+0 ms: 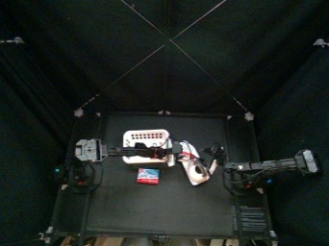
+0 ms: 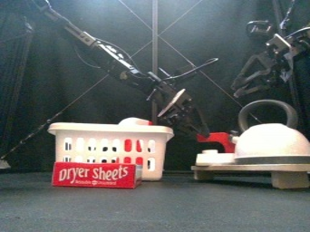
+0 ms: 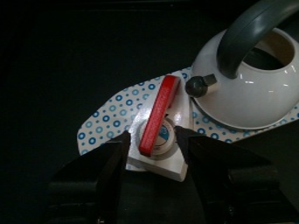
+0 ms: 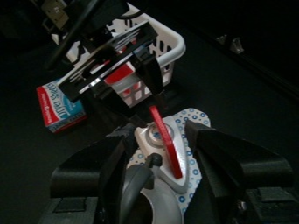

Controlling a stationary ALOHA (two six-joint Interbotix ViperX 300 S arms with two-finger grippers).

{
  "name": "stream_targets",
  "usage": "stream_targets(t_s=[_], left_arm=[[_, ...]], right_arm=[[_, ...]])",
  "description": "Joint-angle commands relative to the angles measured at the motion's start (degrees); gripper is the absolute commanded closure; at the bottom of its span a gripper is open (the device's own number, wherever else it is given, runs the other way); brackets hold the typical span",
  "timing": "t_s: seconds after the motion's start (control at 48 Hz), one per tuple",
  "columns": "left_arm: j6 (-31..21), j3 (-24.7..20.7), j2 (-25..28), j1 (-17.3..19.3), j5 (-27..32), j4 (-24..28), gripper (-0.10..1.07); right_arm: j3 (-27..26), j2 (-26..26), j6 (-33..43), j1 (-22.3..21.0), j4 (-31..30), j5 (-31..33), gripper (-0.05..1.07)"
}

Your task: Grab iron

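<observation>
The kettle [image 3: 251, 87] is white and domed, with a dark looped handle and a dark knob. It lies on a dotted pad [image 3: 111, 118]. At one end is the iron, a red bar [image 3: 158, 122] on a white base. In the top view the iron [image 1: 195, 169] lies right of the table's middle; in the front view the iron [image 2: 273, 140] is at the right. My left gripper [image 3: 158, 156] is open, with a jaw on each side of the red-topped end. The right gripper [image 4: 158, 140] hangs open well above and to the right of the red-topped end.
A white perforated basket [image 1: 146, 136] stands at the back left of the iron, also large in the front view [image 2: 109, 145]. A red-and-blue dryer sheets box [image 2: 94, 174] lies in front of it. Black curtains close in the table.
</observation>
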Motion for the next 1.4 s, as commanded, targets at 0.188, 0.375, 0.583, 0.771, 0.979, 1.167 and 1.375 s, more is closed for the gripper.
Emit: stream_targets(t_s=[0.188, 0.375, 0.583, 0.771, 0.979, 1.167, 1.375], left_arm=[[0.0, -2.5, 0.3, 0.3, -0.3, 0.2, 0.15], [0.0, -2.5, 0.4, 0.3, -0.4, 0.2, 0.22], [0.0, -2.9, 0.4, 0.3, -0.4, 0.2, 0.33], [0.0, -3.3, 0.2, 0.4, -0.4, 0.1, 0.41], [-0.1, -3.3, -1.8, 0.2, 0.0, -0.2, 0.46], [-0.1, -3.3, -3.6, -0.1, 0.0, -0.2, 0.46], [-0.1, -3.3, -3.6, 0.1, 0.4, -0.2, 0.46]], right_arm=[[-0.5, 0.3, 0.1, -0.2, -0.2, 0.2, 0.17], [-0.5, 0.3, 0.1, -0.3, -0.2, 0.1, 0.17], [-0.5, 0.3, 0.0, -0.3, -0.2, 0.2, 0.17], [-0.4, 0.3, 0.1, -0.4, -0.2, 0.2, 0.17], [-0.4, 0.3, 0.1, -0.4, -0.1, 0.2, 0.17], [-0.4, 0.3, 0.0, -0.4, -0.1, 0.2, 0.17], [-0.4, 0.3, 0.0, -0.4, -0.1, 0.2, 0.17]])
